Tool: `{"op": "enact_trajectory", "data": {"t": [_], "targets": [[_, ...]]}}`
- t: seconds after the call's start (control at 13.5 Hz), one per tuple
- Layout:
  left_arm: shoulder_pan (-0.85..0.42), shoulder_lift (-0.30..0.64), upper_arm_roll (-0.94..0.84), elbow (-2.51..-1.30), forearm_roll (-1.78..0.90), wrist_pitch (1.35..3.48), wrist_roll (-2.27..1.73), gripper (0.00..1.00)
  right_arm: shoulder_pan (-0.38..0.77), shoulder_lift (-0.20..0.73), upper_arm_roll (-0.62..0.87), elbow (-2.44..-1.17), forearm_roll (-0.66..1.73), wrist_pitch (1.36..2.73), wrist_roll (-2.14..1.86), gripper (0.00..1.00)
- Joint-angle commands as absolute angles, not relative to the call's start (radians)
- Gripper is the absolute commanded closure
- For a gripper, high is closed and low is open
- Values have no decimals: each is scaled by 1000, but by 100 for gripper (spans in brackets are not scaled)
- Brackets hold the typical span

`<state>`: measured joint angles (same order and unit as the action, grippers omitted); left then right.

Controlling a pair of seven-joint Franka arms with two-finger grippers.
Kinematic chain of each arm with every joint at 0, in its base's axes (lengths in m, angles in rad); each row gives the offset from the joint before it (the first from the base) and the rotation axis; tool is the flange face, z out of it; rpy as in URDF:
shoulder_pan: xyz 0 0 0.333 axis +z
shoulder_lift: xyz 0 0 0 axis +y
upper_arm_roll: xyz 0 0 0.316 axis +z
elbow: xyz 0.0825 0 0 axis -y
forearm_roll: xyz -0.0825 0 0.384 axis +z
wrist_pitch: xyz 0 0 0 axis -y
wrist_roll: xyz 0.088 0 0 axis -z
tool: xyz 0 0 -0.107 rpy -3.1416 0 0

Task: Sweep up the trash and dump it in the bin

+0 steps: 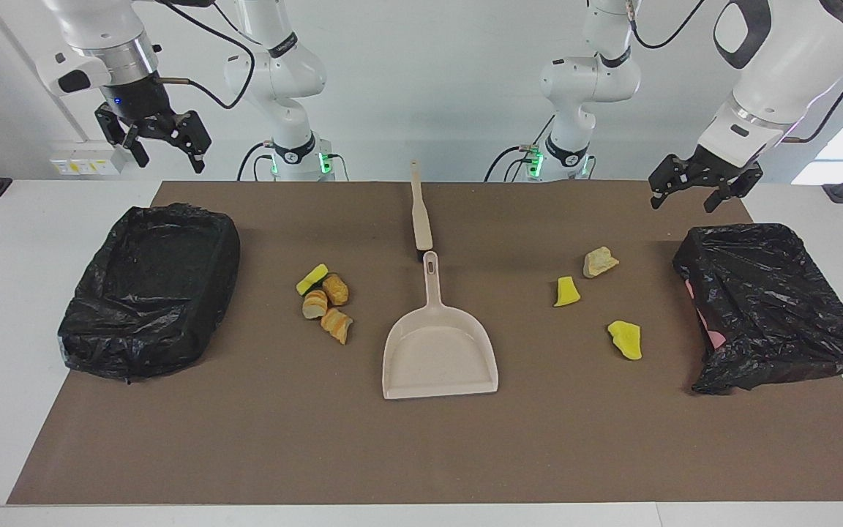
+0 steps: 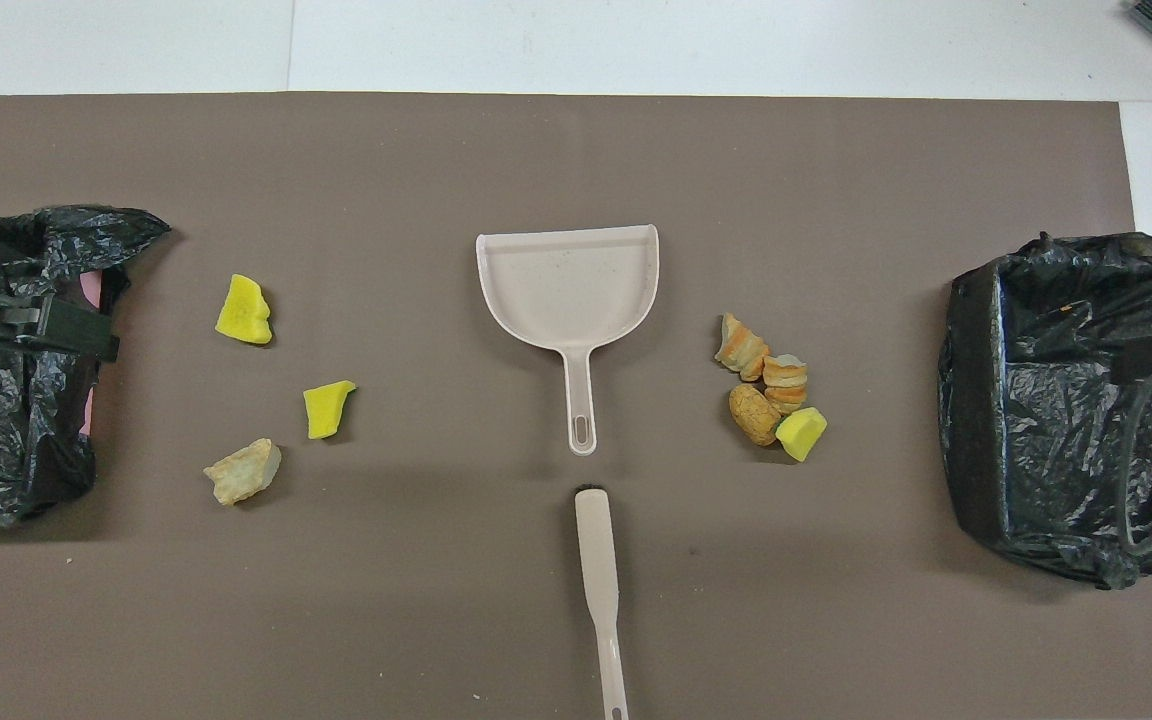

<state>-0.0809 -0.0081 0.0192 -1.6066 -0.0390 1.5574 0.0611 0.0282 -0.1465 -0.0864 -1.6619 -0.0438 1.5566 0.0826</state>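
Starting nearest the robots, we are logging the right gripper (image 1: 162, 146) hanging in the air above the table edge at the right arm's end, its fingers spread and gripping nothing; the left gripper (image 1: 699, 187) is hovering over the nearer rim of the bin at the left arm's end, fingers likewise parted and empty. Next we are listing a beige brush (image 1: 420, 212) lying flat on the brown mat (image 1: 319, 439) at the middle of the table, its handle pointing toward the robots. Just past its head the beige dustpan (image 1: 440, 351) is lying with its handle toward the brush and its open mouth facing away from the robots. We are counting the trash in two groups. Toward the right arm's end, a cluster of four (image 1: 325, 301) is sitting beside the dustpan: one yellow sponge chunk touching three tan-orange bread-like pieces. Toward the left arm's end, three loose pieces are lying apart from each other: a pale tan lump (image 1: 600, 262) nearest the robots, a yellow chunk (image 1: 566, 291) a little farther out, and another yellow chunk (image 1: 626, 340) farthest. At either end we are recording a bin lined with black plastic: one (image 1: 147, 289) at the right arm's end, one (image 1: 773, 307) at the left arm's end.
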Motion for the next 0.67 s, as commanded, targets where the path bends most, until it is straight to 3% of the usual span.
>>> {"op": "enact_trajectory", "data": {"t": [0.0, 0.59], "targets": [[-64, -20, 18, -1608, -43, 1536, 83, 0, 12, -153, -84, -1669, -25, 1552, 58, 0], [-66, -23, 18, -1615, -44, 1543, 78, 0, 18, -156, -84, -1674, -23, 1551, 64, 0]]}}
